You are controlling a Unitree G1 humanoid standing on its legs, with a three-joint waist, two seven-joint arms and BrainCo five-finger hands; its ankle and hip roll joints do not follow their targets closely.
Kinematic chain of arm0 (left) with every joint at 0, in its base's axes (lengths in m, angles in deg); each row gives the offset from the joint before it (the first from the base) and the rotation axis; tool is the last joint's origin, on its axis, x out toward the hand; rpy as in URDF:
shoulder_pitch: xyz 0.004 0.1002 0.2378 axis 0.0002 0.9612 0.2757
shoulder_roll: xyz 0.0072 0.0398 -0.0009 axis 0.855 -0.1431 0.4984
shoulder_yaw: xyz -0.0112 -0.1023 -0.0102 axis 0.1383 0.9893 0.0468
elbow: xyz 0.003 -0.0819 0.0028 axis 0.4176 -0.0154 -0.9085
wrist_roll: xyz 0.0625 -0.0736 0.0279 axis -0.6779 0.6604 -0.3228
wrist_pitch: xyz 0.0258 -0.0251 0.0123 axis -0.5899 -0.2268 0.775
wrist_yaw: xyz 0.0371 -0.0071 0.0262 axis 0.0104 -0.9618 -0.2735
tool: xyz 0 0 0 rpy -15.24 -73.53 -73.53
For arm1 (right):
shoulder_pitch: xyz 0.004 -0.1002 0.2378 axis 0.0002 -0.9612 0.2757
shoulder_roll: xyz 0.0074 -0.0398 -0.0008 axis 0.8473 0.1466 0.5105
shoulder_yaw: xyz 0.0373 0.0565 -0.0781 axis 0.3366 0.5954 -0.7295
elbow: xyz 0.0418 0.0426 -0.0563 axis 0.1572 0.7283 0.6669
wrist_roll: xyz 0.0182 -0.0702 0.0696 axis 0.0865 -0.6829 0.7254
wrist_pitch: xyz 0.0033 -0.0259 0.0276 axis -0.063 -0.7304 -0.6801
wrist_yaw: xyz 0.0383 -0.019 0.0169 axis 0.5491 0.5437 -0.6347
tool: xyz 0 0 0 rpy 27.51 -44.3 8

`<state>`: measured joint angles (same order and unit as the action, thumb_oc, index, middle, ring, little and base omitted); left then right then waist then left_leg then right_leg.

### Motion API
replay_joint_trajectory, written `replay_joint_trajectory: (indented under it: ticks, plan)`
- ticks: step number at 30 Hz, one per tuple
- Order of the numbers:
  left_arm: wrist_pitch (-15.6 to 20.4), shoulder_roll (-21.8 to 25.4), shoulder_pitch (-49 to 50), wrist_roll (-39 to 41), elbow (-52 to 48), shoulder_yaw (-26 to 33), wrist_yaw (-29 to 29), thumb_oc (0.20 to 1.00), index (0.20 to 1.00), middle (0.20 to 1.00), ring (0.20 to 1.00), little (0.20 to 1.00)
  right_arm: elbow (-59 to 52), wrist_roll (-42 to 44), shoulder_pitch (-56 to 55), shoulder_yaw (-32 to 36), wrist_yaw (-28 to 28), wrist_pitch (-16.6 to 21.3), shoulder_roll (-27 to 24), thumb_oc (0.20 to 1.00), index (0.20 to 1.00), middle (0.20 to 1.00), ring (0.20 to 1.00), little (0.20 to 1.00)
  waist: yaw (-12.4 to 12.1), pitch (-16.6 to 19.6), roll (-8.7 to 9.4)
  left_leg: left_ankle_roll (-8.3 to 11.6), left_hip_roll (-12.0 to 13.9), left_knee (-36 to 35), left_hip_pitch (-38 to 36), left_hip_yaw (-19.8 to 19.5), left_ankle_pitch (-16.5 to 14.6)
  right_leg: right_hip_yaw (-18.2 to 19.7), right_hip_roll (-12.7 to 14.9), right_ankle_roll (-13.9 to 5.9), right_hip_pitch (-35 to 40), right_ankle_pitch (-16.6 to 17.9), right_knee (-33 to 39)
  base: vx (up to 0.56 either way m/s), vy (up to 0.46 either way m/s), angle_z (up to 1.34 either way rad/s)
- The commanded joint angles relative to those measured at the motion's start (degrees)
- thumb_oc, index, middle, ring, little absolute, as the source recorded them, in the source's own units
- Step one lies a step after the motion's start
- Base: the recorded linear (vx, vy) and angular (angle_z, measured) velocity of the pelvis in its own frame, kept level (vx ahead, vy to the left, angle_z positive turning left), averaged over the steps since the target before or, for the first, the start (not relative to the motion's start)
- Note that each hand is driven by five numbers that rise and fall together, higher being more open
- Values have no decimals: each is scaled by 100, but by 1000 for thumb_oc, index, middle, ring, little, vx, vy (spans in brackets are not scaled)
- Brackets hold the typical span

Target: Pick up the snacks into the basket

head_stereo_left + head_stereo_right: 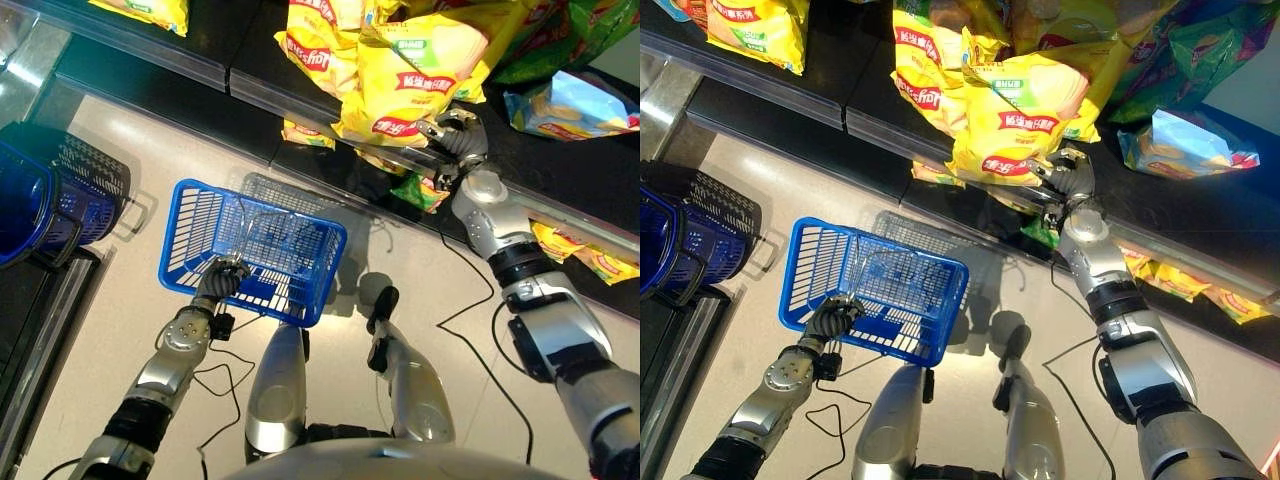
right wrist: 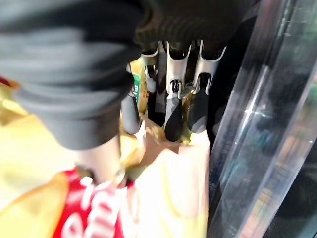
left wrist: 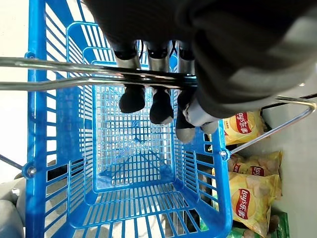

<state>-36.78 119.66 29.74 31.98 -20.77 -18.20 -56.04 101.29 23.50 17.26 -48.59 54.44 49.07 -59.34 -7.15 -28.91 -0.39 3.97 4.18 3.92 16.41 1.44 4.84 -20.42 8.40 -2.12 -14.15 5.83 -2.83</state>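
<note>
The right robot hand (image 1: 458,140) is up at the shelf (image 1: 560,165), its fingers (image 2: 173,116) still open at the lower edge of a yellow snack bag (image 1: 405,85). The thumb is not yet pinching the bag from the other side; much of that hand is hidden behind the wrist cover in the right wrist view. The bag hangs over the shelf's clear front rail (image 2: 257,114), just beside the fingers, and more yellow bags are cut off at the top of the eye views. The left robot hand (image 1: 222,278) is clamped round the wire handle (image 3: 74,79) of the blue basket (image 1: 190,215), held over the floor (image 1: 120,320). The basket's mesh bottom is bare, open from above. Dark stacked baskets (image 1: 60,195) stand at the left, well apart, partly cut off.
</note>
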Motion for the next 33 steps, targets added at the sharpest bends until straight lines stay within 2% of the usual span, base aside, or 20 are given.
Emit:
replay_joint_trajectory:
  ticks: [1,21,23,28,29,33]
  plan:
    - [304,451,436,52,-851,-4,-125,200,200,200,200,200,27,319,581,-263,-5,226,13,200,200,200,200,200,-60,204,164,-162,-114,413,-35,192,-563,338,454,-499,-159,-257,-489,0,0,0]
    - [253,493,490,-21,-809,78,-102,200,200,200,200,200,-566,477,18,-299,-120,300,200,200,200,200,200,200,-126,181,231,-193,-135,326,-146,130,-504,289,466,-490,-11,-242,-431,0,0,0]
    - [280,458,467,141,-885,129,-89,200,200,200,200,200,-963,512,-315,-344,-247,336,196,200,200,200,200,200,-113,184,251,-203,-142,308,-164,134,-496,279,474,-497,4,-232,-424,0,0,0]
    - [405,385,470,449,-1163,451,14,200,200,200,200,200,-2234,1,-1736,-469,-1021,218,-54,200,200,200,200,200,-69,169,307,-214,-166,301,-156,73,-471,233,496,-510,45,-238,-416,-1,-5,3]
    - [459,319,400,545,-1241,514,41,200,200,200,200,200,-2353,-148,-2235,-397,-1259,206,-128,200,200,200,200,200,-71,141,307,-223,-184,329,-145,42,-476,202,509,-517,69,-236,-428,-4,-3,11]
    - [509,295,257,555,-1417,642,82,200,200,200,200,200,-2564,-531,-2793,-312,-1523,166,-254,200,200,200,200,200,-53,96,268,-229,-194,384,-104,-15,-485,161,531,-525,74,-252,-462,-16,3,11]
